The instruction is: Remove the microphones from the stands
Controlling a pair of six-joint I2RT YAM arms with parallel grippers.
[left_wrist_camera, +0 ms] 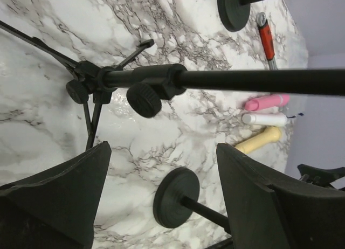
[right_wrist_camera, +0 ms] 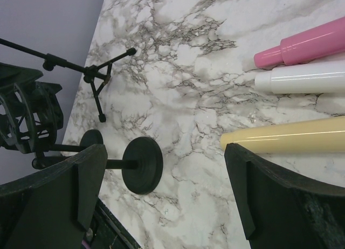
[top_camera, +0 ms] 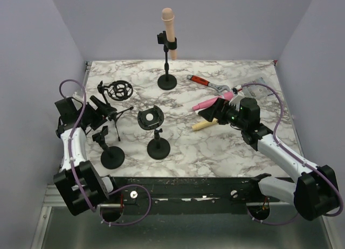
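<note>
A peach microphone stands upright in the clip of a tall black stand at the back of the marble table, far from both grippers. My left gripper is open at the left side next to a tripod stand, with nothing between its fingers. At the right my right gripper is open and empty. It hangs over a pink microphone, a white one and a yellow one lying on the table.
A shock mount sits on the tripod's boom. Two short round-base stands stand near the front, one with a ring holder. A red-handled wrench lies at the back right. Walls close in on three sides.
</note>
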